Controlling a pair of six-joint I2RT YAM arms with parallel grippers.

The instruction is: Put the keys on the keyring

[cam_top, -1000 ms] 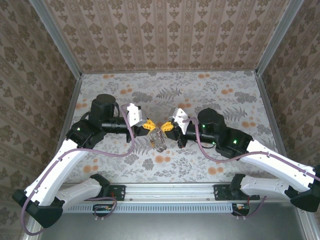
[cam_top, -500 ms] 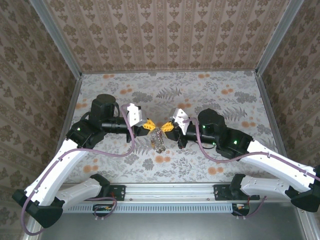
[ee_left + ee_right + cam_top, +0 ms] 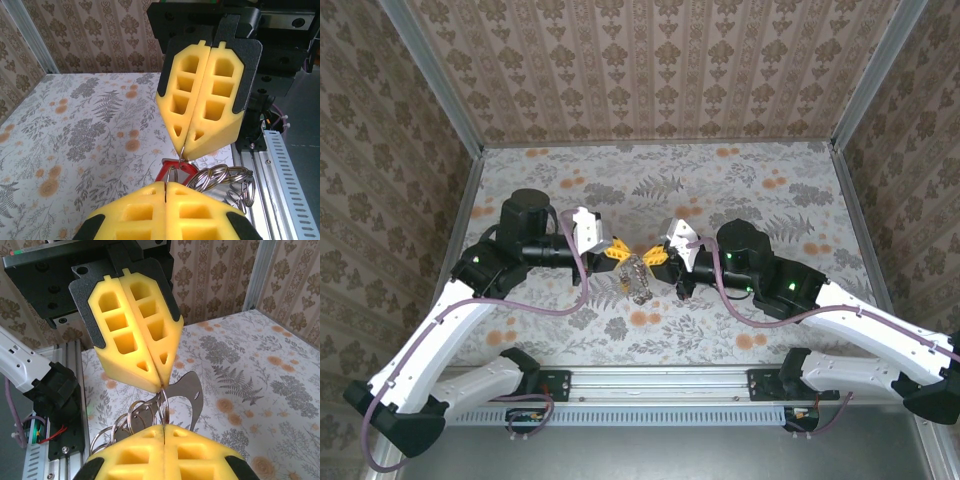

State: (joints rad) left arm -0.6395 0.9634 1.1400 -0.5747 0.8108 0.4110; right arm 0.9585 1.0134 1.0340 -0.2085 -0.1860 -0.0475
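The left gripper (image 3: 617,249) and right gripper (image 3: 654,252) are both pinched shut, tip to tip, on one silvery chain-like wire keyring (image 3: 224,177), one red-headed plastic key (image 3: 176,167) showing.

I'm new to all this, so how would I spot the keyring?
On the flowered table, look where the left gripper and right gripper meet, yellow tips together. The keyring dangles between them: linked silvery wire loops, unlike the red key head beside it.

Mid-table blocked by left gripper (image 3: 617,250) and right gripper (image 3: 653,252) clamped on keyring (image 3: 638,279), open tabletop (image 3: 740,180) beyond, walls (image 3: 650,70) on three sides, rail (image 3: 660,386) at near edge.
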